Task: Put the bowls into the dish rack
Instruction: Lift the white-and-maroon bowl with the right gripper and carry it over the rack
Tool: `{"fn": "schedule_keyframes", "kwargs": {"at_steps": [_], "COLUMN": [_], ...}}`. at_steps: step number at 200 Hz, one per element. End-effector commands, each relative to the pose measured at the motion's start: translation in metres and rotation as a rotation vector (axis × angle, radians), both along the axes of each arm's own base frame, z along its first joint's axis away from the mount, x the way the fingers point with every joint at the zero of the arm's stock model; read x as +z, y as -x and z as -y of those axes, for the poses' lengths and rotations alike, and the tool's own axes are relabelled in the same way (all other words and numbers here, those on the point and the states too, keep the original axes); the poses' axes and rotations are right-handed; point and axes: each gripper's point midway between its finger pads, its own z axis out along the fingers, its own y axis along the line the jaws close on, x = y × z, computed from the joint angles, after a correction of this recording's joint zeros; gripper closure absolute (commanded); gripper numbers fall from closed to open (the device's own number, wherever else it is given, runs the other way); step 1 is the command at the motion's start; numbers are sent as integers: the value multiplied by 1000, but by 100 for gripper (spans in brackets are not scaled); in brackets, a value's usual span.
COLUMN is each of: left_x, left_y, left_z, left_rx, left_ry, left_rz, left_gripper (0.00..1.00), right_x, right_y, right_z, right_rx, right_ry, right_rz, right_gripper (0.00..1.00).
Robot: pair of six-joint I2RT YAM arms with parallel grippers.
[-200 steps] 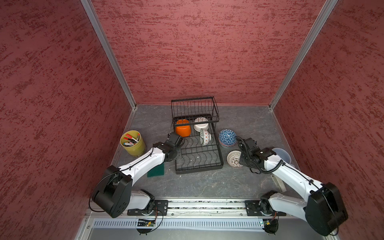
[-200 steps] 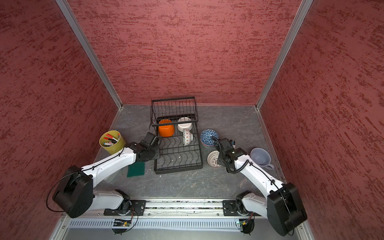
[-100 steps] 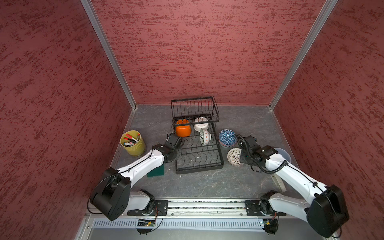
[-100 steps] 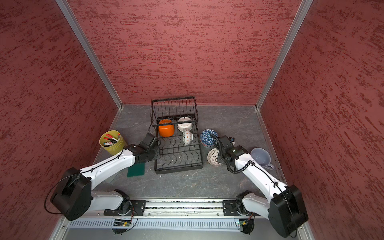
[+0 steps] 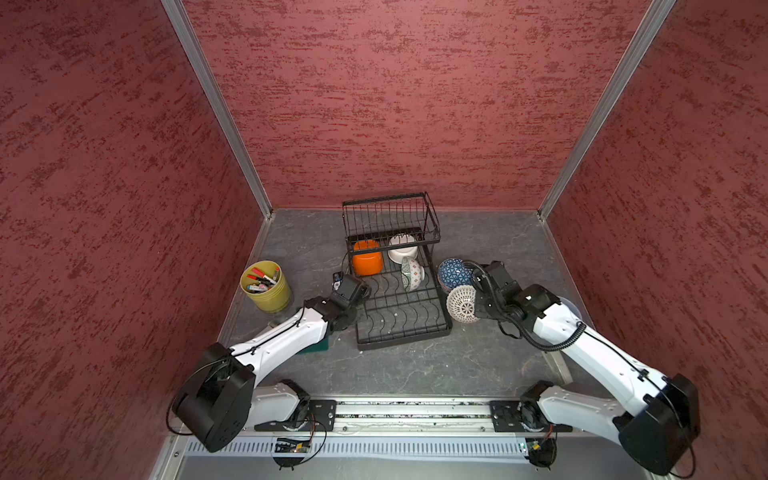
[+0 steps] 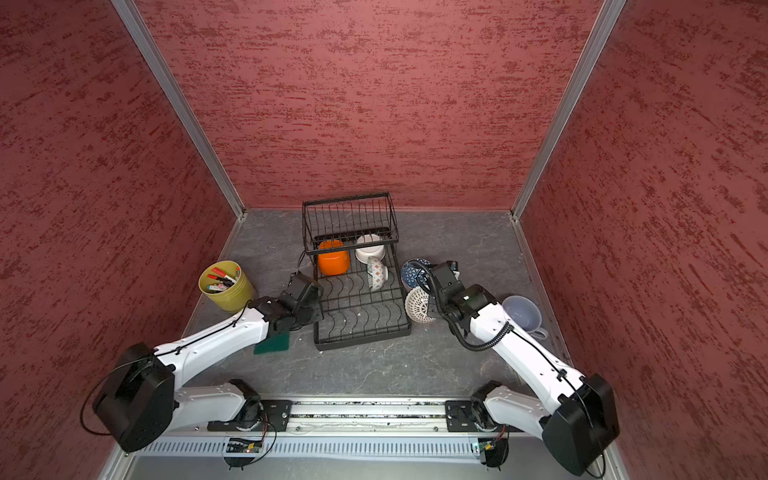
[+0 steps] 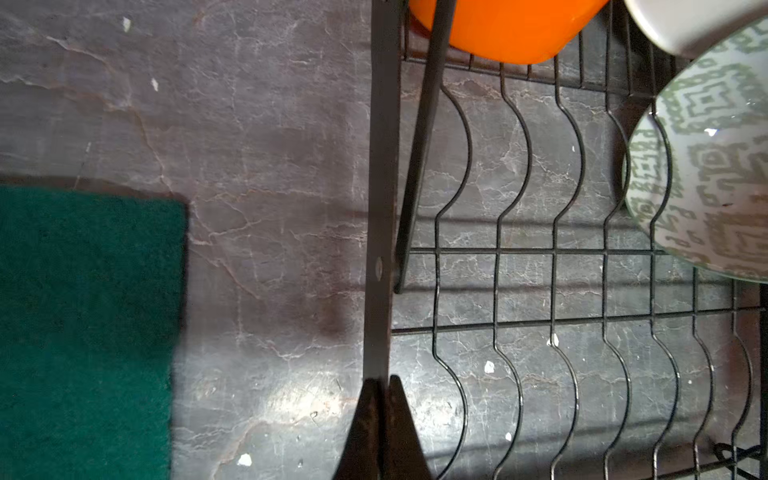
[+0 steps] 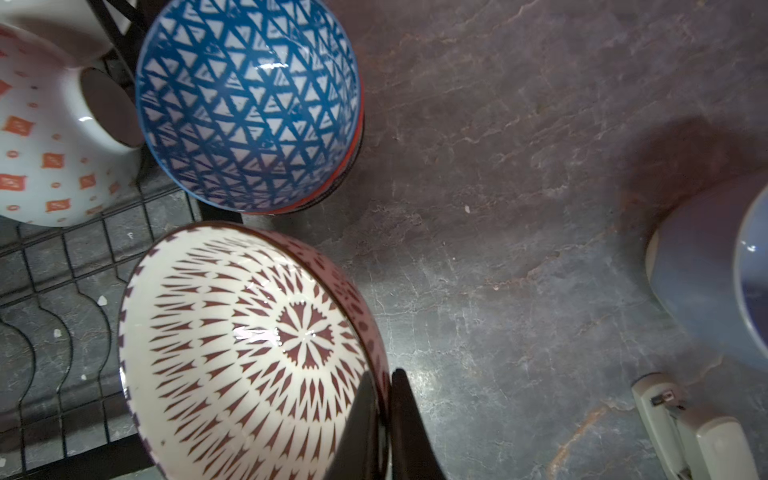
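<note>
In both top views, I see the dish rack [image 5: 405, 340] standing mid-bench, toward the back edge. Its tray holds an orange bowl [image 5: 366, 259], a white bowl [image 5: 402, 249] and a patterned bowl [image 5: 412, 274] set on edge in a slot. The right hand [image 5: 475, 306] holds the lattice bowl [image 5: 460, 304] tipped on edge just beside the rack's right rail, near its front right corner. A blue bowl [image 5: 453, 272] sits just behind it. The left hand [image 5: 357, 303] is at the rack's left rail.

In the left wrist view, the left hand's fingers [image 7: 365, 419] are pressed together at that rail. I judge that they pinch it to steady the rack.

In the right wrist view, the right hand is clamped on the lattice bowl's rim, one finger inside and one outside. I cannot tell whether the bowl is clear of the bench.

The coming move turns on one relation: the free slots lie toward the bench's left edge from the held bowl, across the right rail. The right arm is the nearer one. Lift over the rail, then lower.
</note>
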Motion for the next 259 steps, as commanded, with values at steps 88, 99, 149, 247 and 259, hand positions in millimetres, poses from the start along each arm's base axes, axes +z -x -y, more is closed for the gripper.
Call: {"fn": "schedule_keyframes", "kwargs": {"at_steps": [88,99,149,247,259], "left_x": [5,6,3,-4,-4], "left_y": [-5,-4,0,11,11], "left_z": [35,35,41,33,32], "left_rx": [99,99,87,85,82], "left_ry": [203,211,232,223,221], "left_rz": [71,75,78,80,83], "left_gripper": [100,100,100,100,100], "right_x": [39,41,48,50,51], "right_y": [-28,-30,-35,-42,-44], "right_z": [-54,-58,-88,-149,-155], "right_rx": [120,125,181,263,267], "right_ry": [150,184,281,322,322], "right_rz": [146,155,200,262,279], "right_gripper": [100,100,100,100,100]}}
